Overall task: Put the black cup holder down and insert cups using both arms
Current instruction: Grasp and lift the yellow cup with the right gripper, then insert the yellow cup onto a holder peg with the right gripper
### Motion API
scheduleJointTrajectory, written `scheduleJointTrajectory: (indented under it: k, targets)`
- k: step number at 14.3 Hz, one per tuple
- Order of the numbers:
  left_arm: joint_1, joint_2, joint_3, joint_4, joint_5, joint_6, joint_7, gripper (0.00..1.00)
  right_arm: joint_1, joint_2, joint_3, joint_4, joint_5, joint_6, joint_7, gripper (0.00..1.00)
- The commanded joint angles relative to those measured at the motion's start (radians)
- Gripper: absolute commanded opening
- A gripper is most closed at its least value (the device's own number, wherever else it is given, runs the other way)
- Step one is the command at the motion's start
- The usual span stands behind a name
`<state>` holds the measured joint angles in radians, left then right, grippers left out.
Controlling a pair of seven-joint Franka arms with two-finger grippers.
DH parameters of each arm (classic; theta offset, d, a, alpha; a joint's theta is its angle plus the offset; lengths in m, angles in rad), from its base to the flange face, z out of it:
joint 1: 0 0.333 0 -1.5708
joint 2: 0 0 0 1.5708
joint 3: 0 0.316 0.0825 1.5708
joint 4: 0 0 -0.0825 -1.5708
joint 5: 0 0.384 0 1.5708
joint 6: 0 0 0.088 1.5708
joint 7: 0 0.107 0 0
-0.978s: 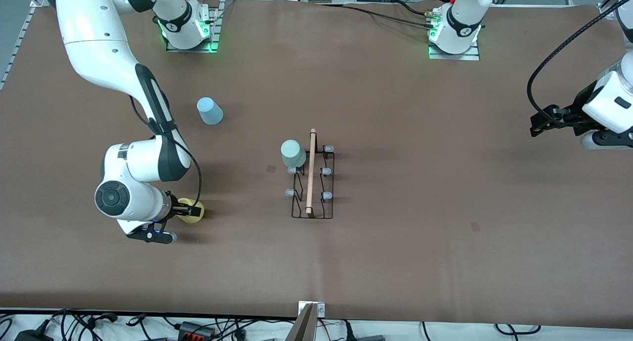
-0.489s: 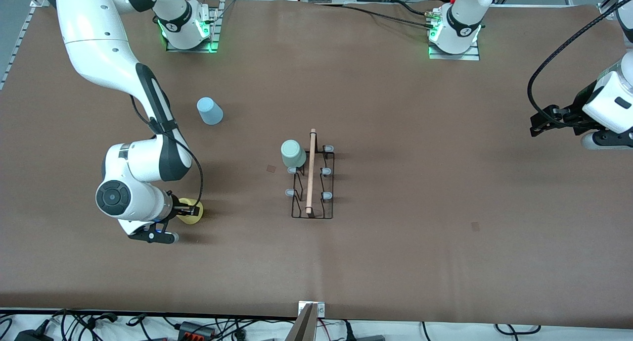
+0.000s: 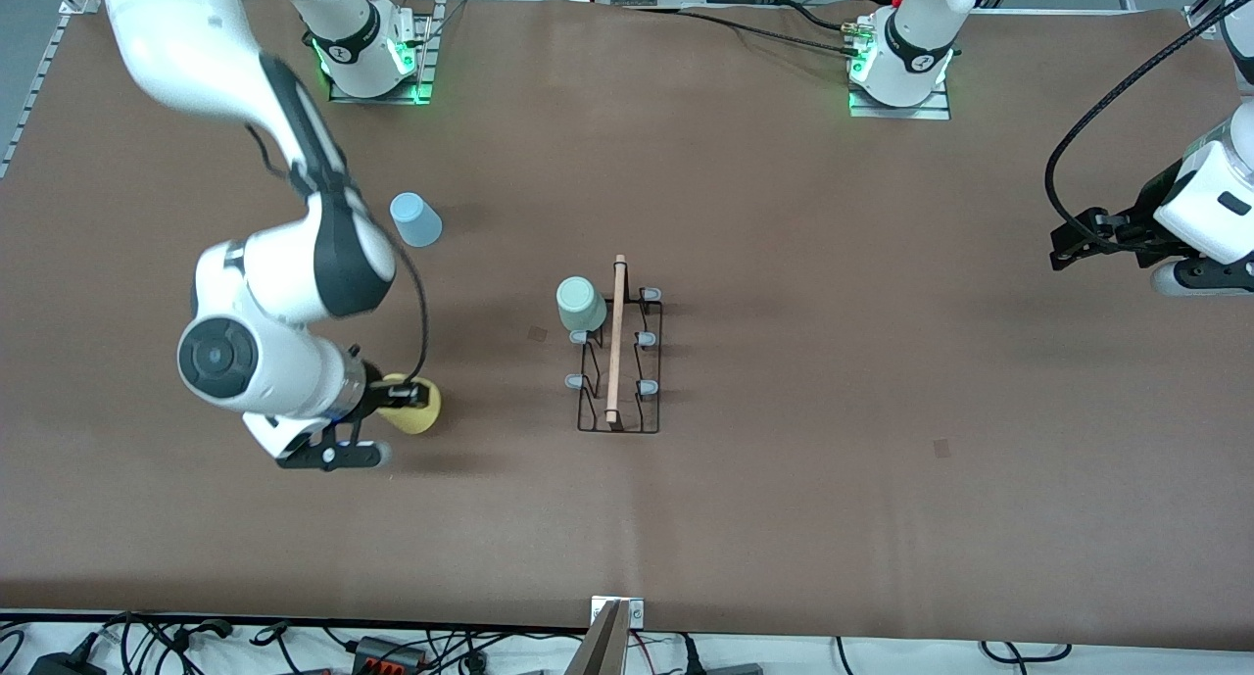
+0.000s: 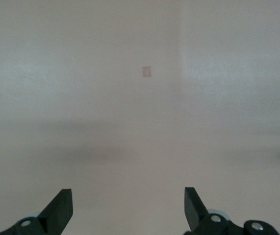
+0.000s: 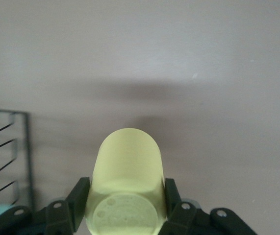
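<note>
My right gripper (image 3: 411, 397) has its jaws clamped on the yellow cup (image 5: 127, 188), lifted upside down over the tabletop (image 3: 833, 518) toward the right arm's end from the rack (image 3: 619, 361), I judge so its mouth can meet a peg. The green cup (image 3: 580, 304) already caps one peg; the blue cup (image 3: 415, 219) waits on the tabletop. My left gripper (image 4: 128, 208) idles, jaws wide.

My right wrist view: right end effector (image 5: 125, 208) clamped on the yellow cup (image 5: 126, 183), one black finger (image 5: 78, 196) pressed on each flank; cup base faces the camera, mouth points away; brown bench (image 5: 203, 73) below, cup shadow on it; black cup holder (image 5: 7, 152) wires at frame edge.
</note>
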<state>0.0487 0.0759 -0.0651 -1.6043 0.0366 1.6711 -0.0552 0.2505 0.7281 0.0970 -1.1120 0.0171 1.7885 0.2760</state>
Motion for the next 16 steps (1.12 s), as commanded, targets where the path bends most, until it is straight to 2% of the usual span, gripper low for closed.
scheduleJointTrajectory:
  k: [1, 4, 8, 16]
  targets:
    - [0.003, 0.001, 0.001, 0.015, -0.006, -0.019, 0.000, 1.00, 0.062, -0.007, 0.007, 0.029, -0.006, -0.027, 0.110, 0.27]
    - [0.005, 0.001, 0.002, 0.015, -0.006, -0.019, 0.000, 1.00, 0.130, -0.007, 0.007, 0.031, 0.006, 0.001, 0.245, 0.27]
    - [0.007, 0.001, 0.002, 0.015, -0.006, -0.019, 0.000, 1.00, 0.170, 0.013, 0.013, 0.027, 0.086, 0.153, 0.339, 0.28]
    - [0.007, 0.001, 0.004, 0.014, -0.006, -0.019, 0.001, 1.00, 0.220, 0.060, 0.012, 0.023, 0.084, 0.236, 0.381, 0.28]
